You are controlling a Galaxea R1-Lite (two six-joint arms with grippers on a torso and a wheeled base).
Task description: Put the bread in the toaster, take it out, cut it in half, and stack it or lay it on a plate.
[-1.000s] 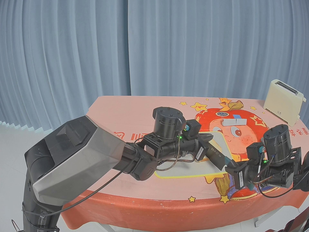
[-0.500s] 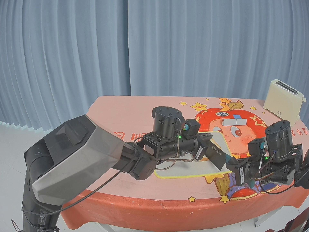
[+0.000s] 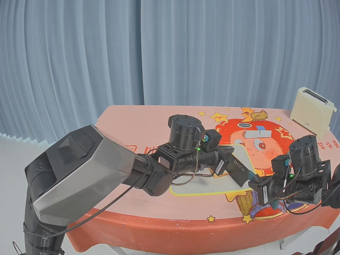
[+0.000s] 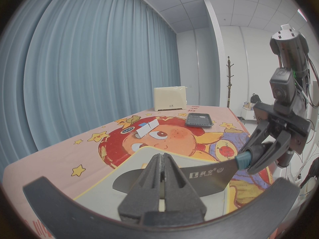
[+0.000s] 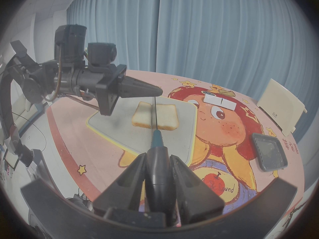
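Right gripper [image 5: 157,157] holds knife [image 4: 202,178], tip across bread [image 5: 166,116] toward left gripper [image 5: 159,92].

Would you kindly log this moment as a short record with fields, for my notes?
bread: on the cutting board, knife blade edge-on across its middle
knife: handle held in the right claw
left claw: shut, close beside the blade above the board
toaster: upright at the far right of the table
black tray: on the table, in front of the toaster
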